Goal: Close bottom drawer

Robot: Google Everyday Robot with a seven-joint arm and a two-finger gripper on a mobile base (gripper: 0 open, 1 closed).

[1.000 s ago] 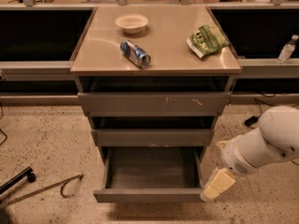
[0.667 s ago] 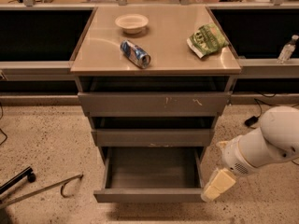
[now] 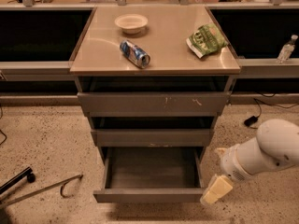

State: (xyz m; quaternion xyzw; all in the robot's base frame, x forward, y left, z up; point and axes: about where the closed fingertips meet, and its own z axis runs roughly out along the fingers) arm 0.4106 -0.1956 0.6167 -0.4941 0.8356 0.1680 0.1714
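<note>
Bottom drawer [image 3: 149, 196] stood pulled out at lower centre, pincer [image 3: 216, 190] hung at lower right just beside its front right corner (contact unclear), it was wide open

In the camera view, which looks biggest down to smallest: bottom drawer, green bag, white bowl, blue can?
1. bottom drawer, pulled open
2. green bag
3. white bowl and blue can look alike, so no ranking
The tool sits beside the drawer's front right corner.
</note>
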